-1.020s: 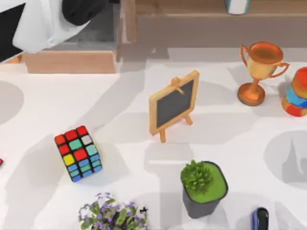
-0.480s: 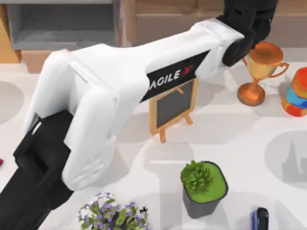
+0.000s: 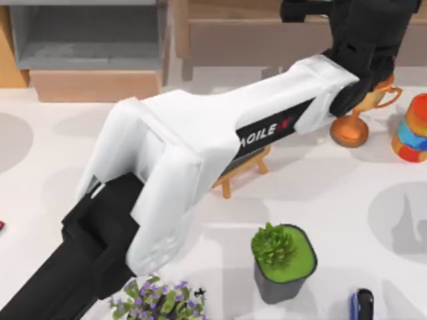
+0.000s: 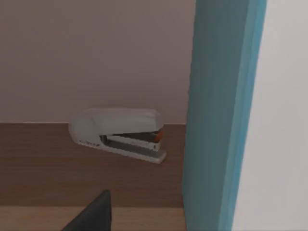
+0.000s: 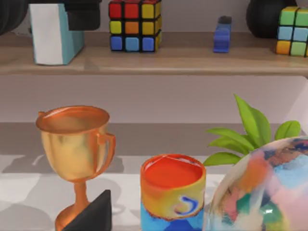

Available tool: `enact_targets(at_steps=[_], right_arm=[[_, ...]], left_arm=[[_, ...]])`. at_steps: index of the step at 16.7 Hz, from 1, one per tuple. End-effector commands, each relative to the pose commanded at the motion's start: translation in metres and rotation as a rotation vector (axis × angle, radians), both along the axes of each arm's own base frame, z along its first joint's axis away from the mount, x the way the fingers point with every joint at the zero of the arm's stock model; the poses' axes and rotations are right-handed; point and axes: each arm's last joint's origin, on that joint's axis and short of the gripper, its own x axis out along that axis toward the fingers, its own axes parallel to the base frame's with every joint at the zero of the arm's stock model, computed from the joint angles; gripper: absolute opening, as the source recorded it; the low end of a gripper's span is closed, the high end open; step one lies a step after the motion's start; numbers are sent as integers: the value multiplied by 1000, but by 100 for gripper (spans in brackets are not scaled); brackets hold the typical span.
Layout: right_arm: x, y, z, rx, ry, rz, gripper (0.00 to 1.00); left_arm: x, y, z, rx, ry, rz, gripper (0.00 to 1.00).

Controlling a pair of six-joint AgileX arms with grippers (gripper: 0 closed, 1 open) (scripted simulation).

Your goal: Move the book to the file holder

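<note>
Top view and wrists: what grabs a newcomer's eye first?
The left arm, a big white and black limb, sweeps diagonally across the table from the near left corner to the shelf at the back right. There the teal book stands upright, looming close in the left wrist view beside a grey stapler. The orange trophy stands on the table below the shelf.

We see a white table [image 3: 333, 193] crossed by soft grey shadows, lit from above. Along its far edge runs a long brown wooden shelf [image 5: 159, 60] — its board bare in places — and behind it stands a plain, pale pinkish-grey wall [image 5: 159, 101]. From the left wrist view the same wall [image 4: 96, 57] rises over a brown wooden surface [image 4: 53, 168].
</note>
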Motion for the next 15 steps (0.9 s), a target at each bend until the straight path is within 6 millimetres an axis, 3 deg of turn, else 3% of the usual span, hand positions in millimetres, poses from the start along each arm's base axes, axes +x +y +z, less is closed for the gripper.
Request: enact_targets(at_steps=[15], right_arm=[[0,0,0,0,0,0,100]], left_arm=[[20,0,0,0,0,0,100]])
